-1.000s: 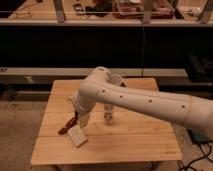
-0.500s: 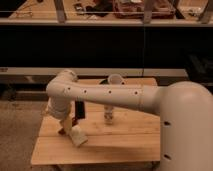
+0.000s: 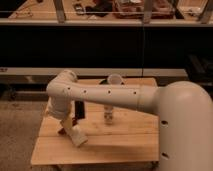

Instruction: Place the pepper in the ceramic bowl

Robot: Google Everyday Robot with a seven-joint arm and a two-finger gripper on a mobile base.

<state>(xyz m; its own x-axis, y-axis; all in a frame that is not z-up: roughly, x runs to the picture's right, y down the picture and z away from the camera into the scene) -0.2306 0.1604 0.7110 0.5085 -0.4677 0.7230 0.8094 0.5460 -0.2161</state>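
1. Swung further left; now low with the hand (image 3: pixel 69 124), released and empty, near the table's (image 3: pixel 125 146) front-left corner.
2. Just beside it, on the table: the pepper (image 3: pixel 62 131), not yet grasped.
3. Ceramic bowl partly visible.

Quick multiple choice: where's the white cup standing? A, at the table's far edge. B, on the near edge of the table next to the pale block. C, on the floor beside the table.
A: the cup stands at the far edge of the table, behind the arm. The pincer hangs over the table's left side, near the pale block.
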